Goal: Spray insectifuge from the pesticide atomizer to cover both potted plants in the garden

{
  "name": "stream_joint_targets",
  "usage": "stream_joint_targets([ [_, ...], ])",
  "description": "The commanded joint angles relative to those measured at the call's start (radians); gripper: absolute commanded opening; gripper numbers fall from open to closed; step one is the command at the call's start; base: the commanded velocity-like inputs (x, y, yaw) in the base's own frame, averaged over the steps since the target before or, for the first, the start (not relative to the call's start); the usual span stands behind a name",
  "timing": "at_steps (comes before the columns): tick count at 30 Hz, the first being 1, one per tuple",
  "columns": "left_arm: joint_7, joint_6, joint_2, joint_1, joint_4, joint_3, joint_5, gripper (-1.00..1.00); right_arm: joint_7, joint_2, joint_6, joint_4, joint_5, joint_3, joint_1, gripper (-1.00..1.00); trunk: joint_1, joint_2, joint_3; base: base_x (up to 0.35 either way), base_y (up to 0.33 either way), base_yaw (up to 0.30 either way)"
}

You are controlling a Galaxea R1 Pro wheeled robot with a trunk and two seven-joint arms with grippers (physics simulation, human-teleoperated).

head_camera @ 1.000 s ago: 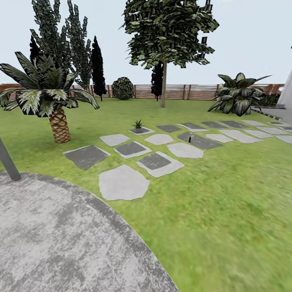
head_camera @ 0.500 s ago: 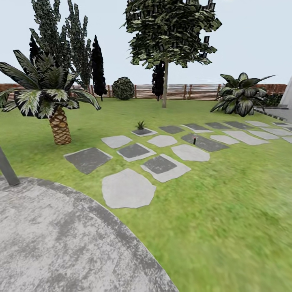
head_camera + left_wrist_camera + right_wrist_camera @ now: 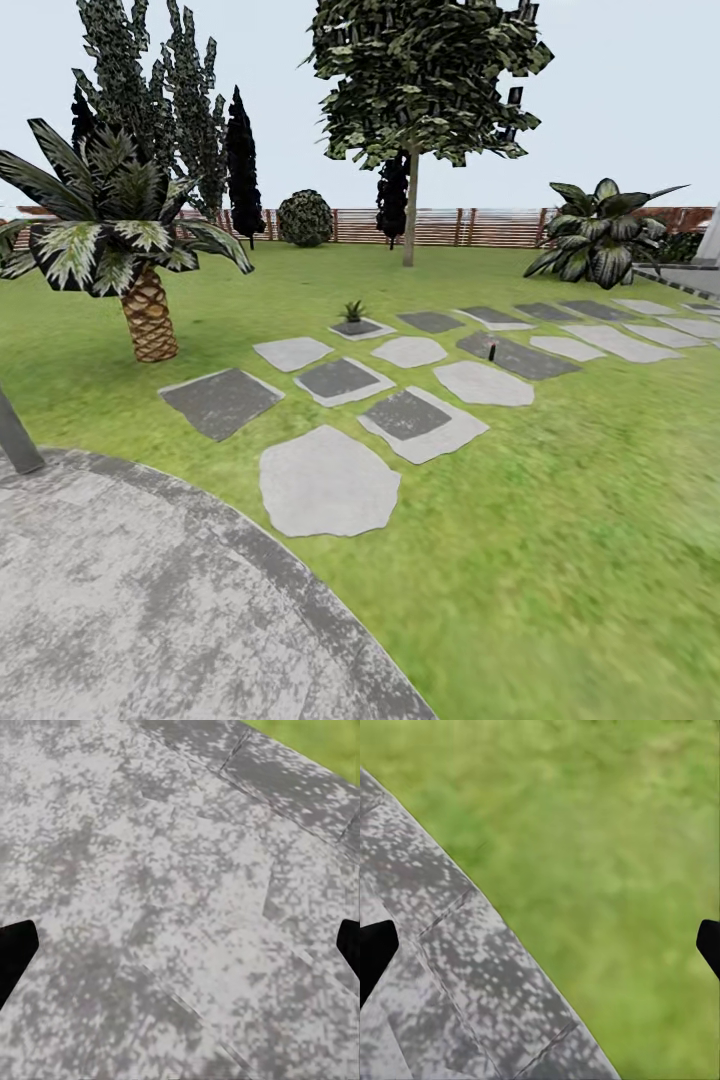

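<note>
— How many trees and plants are counted on the lawn (image 3: 520, 560)?
— One palm (image 3: 125, 235), one broadleaf tree (image 3: 425, 80), several tall conifers, one round bush (image 3: 304, 218) and one large leafy plant (image 3: 603, 235) are counted; one small spiky plant (image 3: 352, 311) is seen.
— And the stepping stones (image 3: 327, 482)?
— At least fifteen are counted; one patio (image 3: 150, 610), one fence (image 3: 470, 227).

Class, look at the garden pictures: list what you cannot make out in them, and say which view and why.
- Pesticide atomizer, head view: a tiny dark speck on a dark stepping stone; trigger head too small to tell.
- Small plant, head view: too far to tell leaf shape or pot.
- Grey post, head view: cut off by the left edge.
- Both wrist views: jaws' dark tips cut by the edges, ground blurred.
</note>
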Motion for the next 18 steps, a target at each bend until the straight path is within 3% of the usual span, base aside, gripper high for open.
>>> stream_joint_targets([
  [1,0.000,-0.003,0.000,-0.001,0.001,-0.001,-0.004,1.00,0.000,0.000,-0.003,0.000,0.001,0.000,0.000,1.00,0.000,0.000,-0.001,0.288,0.203,0.000],
  [18,0.000,-0.003,0.000,-0.001,0.001,-0.001,-0.004,1.00,0.000,0.000,-0.003,0.001,0.001,0.001,0.000,1.00,0.000,0.000,-0.001,0.288,0.203,0.000],
])
